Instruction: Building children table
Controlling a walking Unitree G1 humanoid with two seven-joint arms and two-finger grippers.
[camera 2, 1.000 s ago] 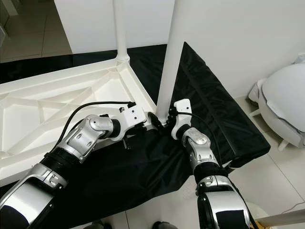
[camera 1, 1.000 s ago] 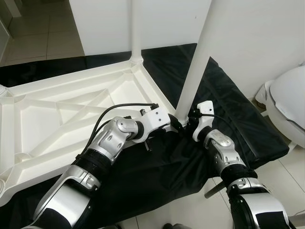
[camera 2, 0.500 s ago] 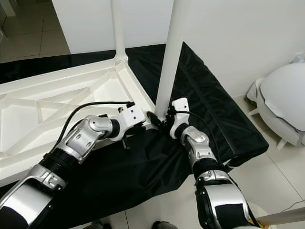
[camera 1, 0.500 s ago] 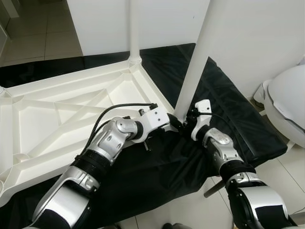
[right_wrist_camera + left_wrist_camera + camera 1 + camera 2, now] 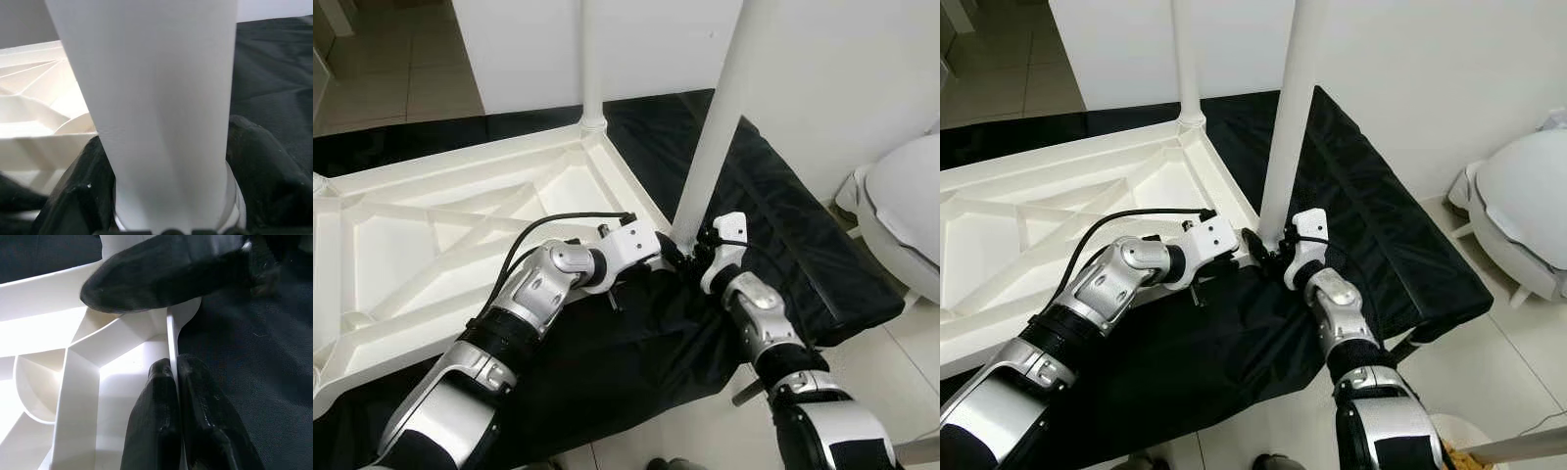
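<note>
**Seating the near leg: right wrist has crept in, left clamp unchanged**

Comparing with a second back in the left eye view, the right gripper (image 5: 698, 257) has slid a touch closer along the base of the tall white plastic table leg (image 5: 713, 137), its forearm now more bent, while the leg stands almost as it did. That reads as the leg being worked into its corner socket, not yet released. The upturned white ribbed plastic tabletop (image 5: 440, 235) lies on a black fabric sheet (image 5: 636, 362), with a second white leg (image 5: 591, 61) already standing at its far corner.

Over to the right eye view: the left gripper (image 5: 1252, 243) reaches in low from the left, elbow folded, to the tabletop's near corner, right beside the leg's foot. A white rounded object (image 5: 1523, 220) sits off on the tiled floor (image 5: 1489, 392).

Left wrist view now: two black fingers (image 5: 161, 426) pressed together on the tabletop's thin white edge rib (image 5: 171, 340), pinching it.

Right wrist view: black fingers (image 5: 259, 166) either side of the white leg (image 5: 156, 98), wrapped round it just above the socket collar, a firm clasp.
</note>
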